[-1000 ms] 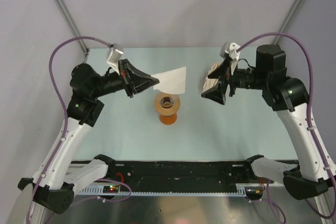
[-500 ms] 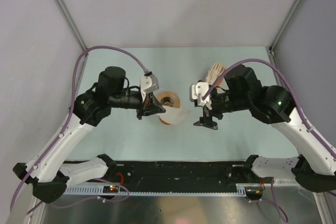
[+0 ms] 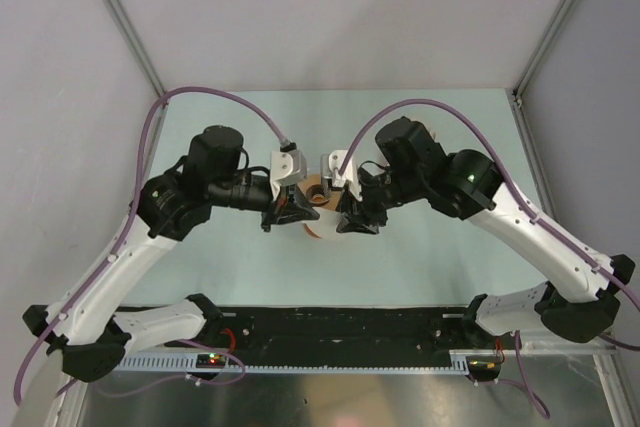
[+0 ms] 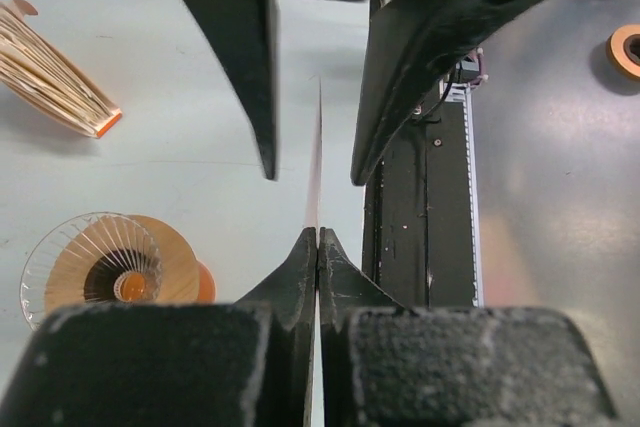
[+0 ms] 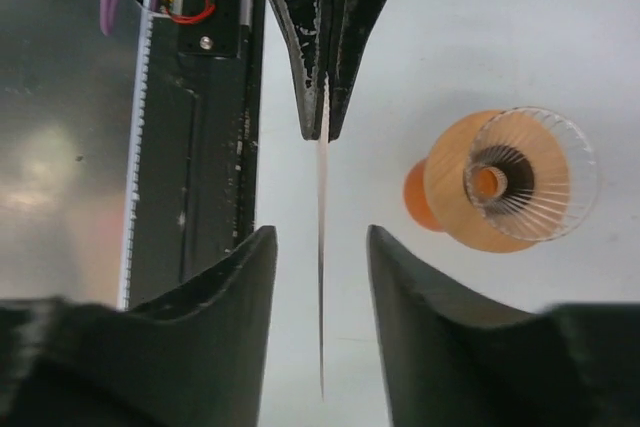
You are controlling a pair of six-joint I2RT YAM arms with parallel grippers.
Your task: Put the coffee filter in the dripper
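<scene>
My left claw (image 4: 318, 239) is pinched shut on the thin white coffee filter (image 4: 316, 162), which sticks straight out past its tips. Farther out, my right claw (image 5: 320, 247) is open, one finger on each side of the paper, not touching it. The dripper (image 4: 95, 262) sits lower down, beside both claws.

Soft, even light from above leaves only faint shadows on my table (image 3: 420, 257). The metal strip (image 3: 330, 399) at its near edge glares dully, and my nearest fingers (image 4: 150, 367) blur in both wrist views.
</scene>
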